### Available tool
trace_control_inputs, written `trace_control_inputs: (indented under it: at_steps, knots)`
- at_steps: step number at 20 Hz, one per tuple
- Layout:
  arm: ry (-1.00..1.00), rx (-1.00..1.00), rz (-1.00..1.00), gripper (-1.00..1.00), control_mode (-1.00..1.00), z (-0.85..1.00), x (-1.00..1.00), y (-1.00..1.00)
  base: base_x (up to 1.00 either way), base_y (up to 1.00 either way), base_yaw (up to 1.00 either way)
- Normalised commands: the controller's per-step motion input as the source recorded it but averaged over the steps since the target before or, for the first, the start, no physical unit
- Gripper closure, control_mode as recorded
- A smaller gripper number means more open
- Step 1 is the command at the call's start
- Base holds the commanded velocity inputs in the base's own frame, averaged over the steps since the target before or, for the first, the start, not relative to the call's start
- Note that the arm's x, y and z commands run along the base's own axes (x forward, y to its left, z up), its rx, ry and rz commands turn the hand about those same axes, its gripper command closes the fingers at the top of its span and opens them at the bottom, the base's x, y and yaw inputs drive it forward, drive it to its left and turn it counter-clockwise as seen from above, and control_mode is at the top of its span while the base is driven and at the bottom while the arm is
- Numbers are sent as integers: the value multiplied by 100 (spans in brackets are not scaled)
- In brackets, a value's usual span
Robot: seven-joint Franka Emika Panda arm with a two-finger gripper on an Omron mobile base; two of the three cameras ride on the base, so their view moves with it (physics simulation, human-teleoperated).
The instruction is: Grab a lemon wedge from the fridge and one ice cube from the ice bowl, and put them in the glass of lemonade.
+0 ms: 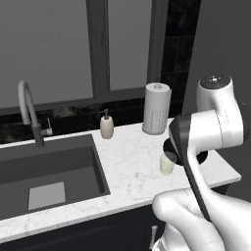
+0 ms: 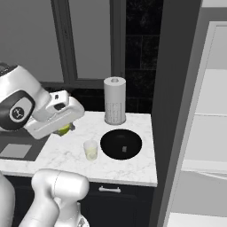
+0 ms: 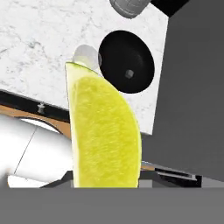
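Between the gripper's (image 2: pixel 66 128) jaws sits the lemon wedge (image 3: pixel 105 135), clamped and held above the white marble counter (image 2: pixel 133 170). Just right of it stands the glass of lemonade (image 2: pixel 91 150), with the ice bowl (image 2: pixel 121 144) beside that, one cube (image 2: pixel 124 148) inside. Farther back stands a paper-towel roll (image 2: pixel 115 100); the fridge (image 2: pixel 208 133) rises at right. No writing is readable.

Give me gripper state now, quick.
Gripper: shut on the lemon wedge, held above the counter near the glass.
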Motion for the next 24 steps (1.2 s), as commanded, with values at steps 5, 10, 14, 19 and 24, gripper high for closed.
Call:
trace_control_inputs:
  at_steps: [5, 10, 14, 19, 24]
  knots:
    - [17, -36, 41, 100, -100, -46, 26, -31, 0, 0, 0]
    - [2, -27, 62, 100, -100, -46, 10, -16, 0, 0, 0]
    - [0, -23, 70, 100, -100, -13, 0, -3, 0, 0, 0]
    - [6, -28, 61, 100, -100, 0, 0, 0, 0, 0, 0]
    - [19, -49, 54, 100, -100, -9, 4, 0, 0, 0, 0]
